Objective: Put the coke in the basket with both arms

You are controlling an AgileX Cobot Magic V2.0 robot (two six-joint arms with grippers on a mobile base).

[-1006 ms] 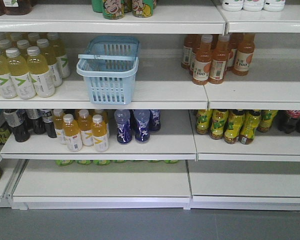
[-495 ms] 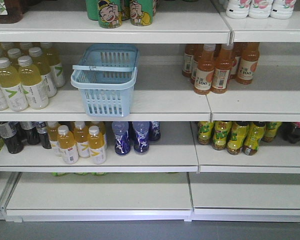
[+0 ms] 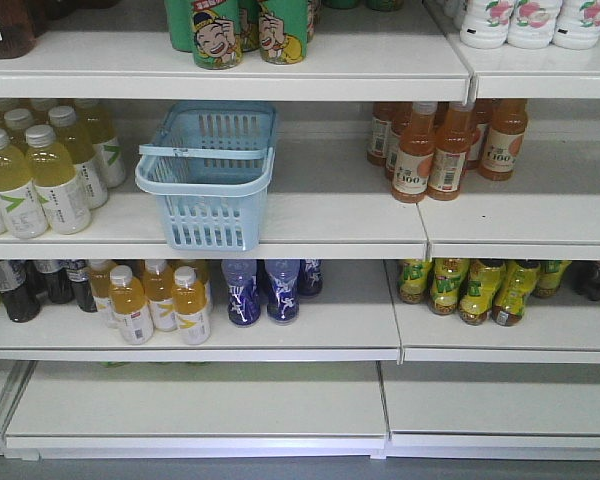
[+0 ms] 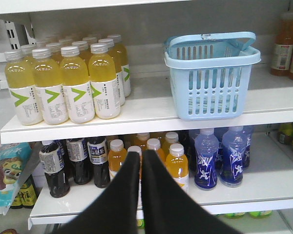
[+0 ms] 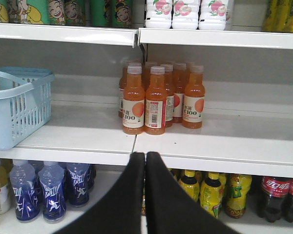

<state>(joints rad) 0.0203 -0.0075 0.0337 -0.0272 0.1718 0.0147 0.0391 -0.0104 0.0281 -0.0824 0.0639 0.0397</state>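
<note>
**Both grippers empty, coke in sight**

Left gripper (image 4: 140, 156): fingers pressed together with only a hairline gap, nothing held. It hangs in front of the lower shelf, facing the small amber bottles (image 4: 177, 163).

Yellow bottles (image 3: 40, 180): far left of the middle shelf (image 3: 340, 215), tightly packed.

Basket (image 3: 212, 210): upright on the middle shelf, just right of the yellow bottles, front wall at the shelf lip. Nothing is visible inside it. Its handle (image 3: 202, 158) lies across the front part of the mouth.

Orange bottles (image 3: 445, 150): a cluster on the same shelf, well apart from the basket on its right.

Right gripper (image 5: 145, 157): fingers closed tip to tip and empty, pointing toward the orange bottles.

Dark cola bottles (image 5: 275, 195): lower shelf, far right, red labels. These are the coke wanted. The coke shows in the right wrist view.

Risks, as I judge them:
- The basket looks light and sits at the lip. A nudge from either arm could slide it or tip it off.
- The handle across the mouth could catch a bottle on the way in.
- Reaching into packed rows could topple neighbouring bottles.
- Two arms converging over one basket may foul each other.
</note>
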